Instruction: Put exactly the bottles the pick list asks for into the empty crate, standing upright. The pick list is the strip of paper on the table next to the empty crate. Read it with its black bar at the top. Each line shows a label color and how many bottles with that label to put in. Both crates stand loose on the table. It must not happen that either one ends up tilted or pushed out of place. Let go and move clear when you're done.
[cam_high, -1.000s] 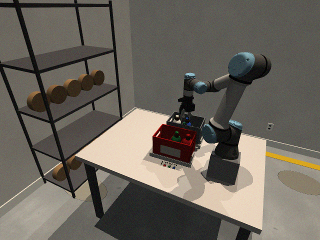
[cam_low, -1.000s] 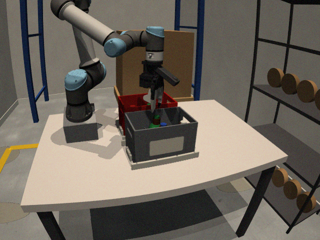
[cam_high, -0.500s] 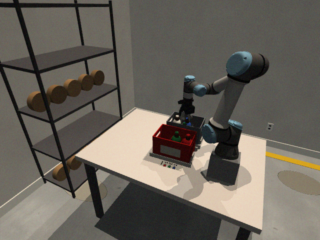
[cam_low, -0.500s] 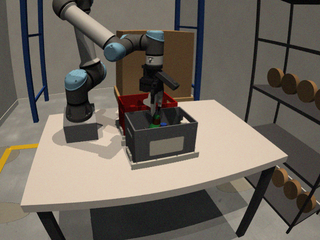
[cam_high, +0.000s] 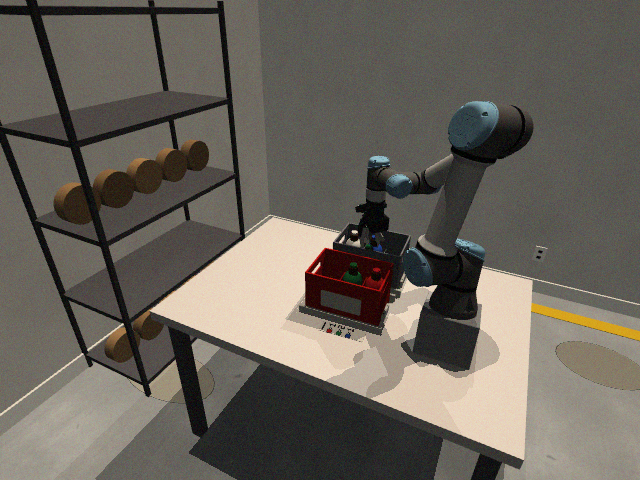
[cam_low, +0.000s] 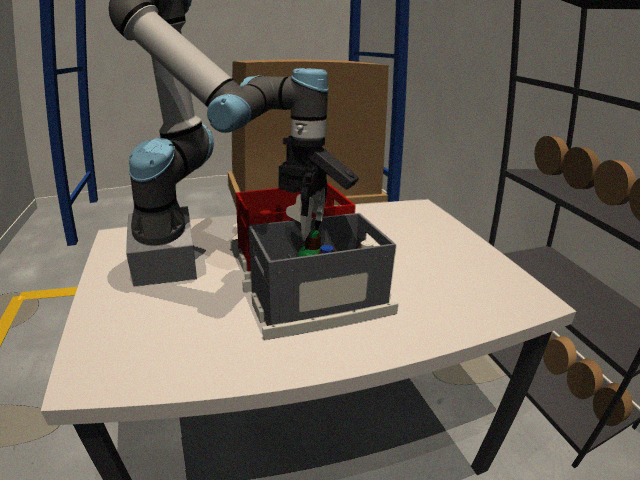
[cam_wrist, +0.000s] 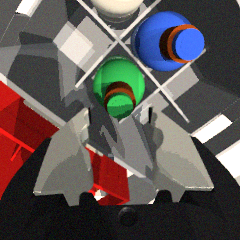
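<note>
My gripper points straight down into the grey crate. Its fingers stand partly open with nothing between them, just above the cap of a green-label bottle. A blue-label bottle stands in the cell beside it, and a white-capped bottle in another cell. The red crate holds a green bottle and a red bottle, both upright. The pick list lies in front of the red crate; its counts are too small to read.
Both crates sit on pale trays, touching back to back near the arm's base block. White dividers split the grey crate into cells. A black shelf rack with brown discs stands beside the table.
</note>
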